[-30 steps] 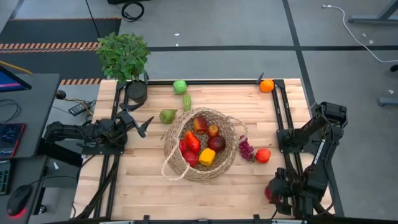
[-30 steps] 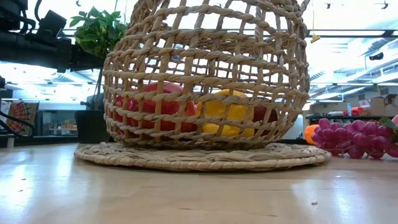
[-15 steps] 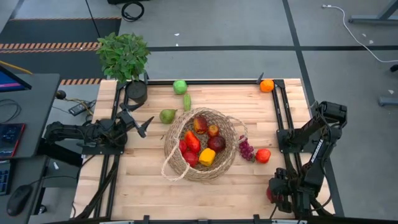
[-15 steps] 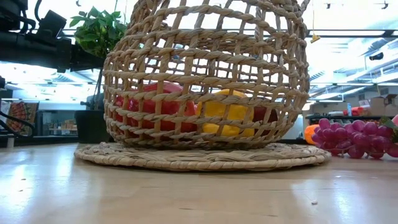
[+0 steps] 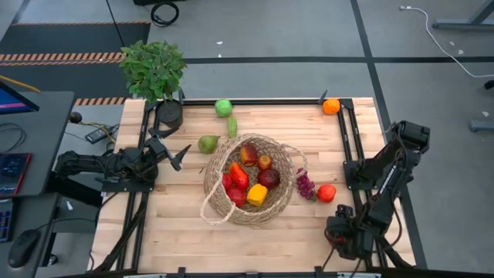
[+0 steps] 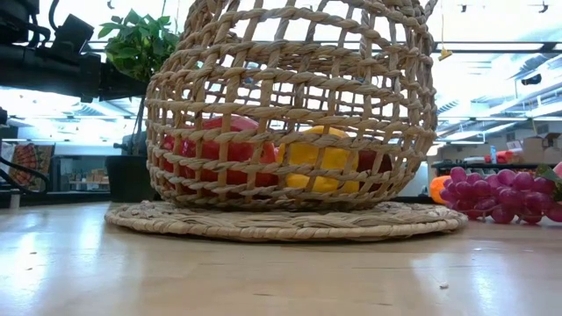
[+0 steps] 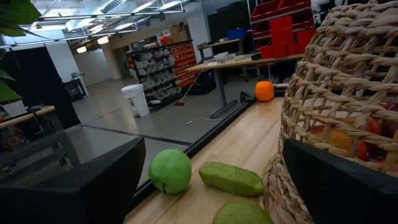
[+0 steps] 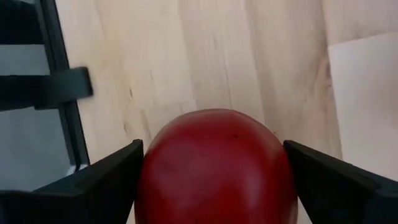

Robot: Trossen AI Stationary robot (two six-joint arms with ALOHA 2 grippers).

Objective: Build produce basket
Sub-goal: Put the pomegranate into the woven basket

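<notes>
The wicker basket (image 5: 248,179) stands mid-table and holds several red, orange and yellow pieces of produce. Loose produce lies around it: a green apple (image 5: 223,107), a green oblong piece (image 5: 231,126), a pear (image 5: 208,144), an orange (image 5: 331,106), purple grapes (image 5: 306,185) and a red-orange fruit (image 5: 326,193). My right gripper (image 5: 337,235) points steeply down at the near right corner, with a round red fruit (image 8: 214,168) filling the gap between its fingers. My left gripper (image 5: 179,155) waits open and level, left of the basket. My right gripper comes at the red fruit from above, slanting down. One finger (image 8: 112,180) lies against the fruit's one side (image 8: 149,180) and the other finger (image 8: 336,186) against the opposite side. The fruit's underside is hidden, so whether it rests on the table does not show.
A potted plant (image 5: 153,69) and a dark pot (image 5: 168,114) stand at the far left corner. Black rails (image 5: 349,147) run along the table's left, right and far edges. Bare wood lies in front of the basket.
My right gripper has come down and a little toward the table's left, over the red fruit at the near right corner, which it now covers in the high view. The basket and the other produce have not moved.
</notes>
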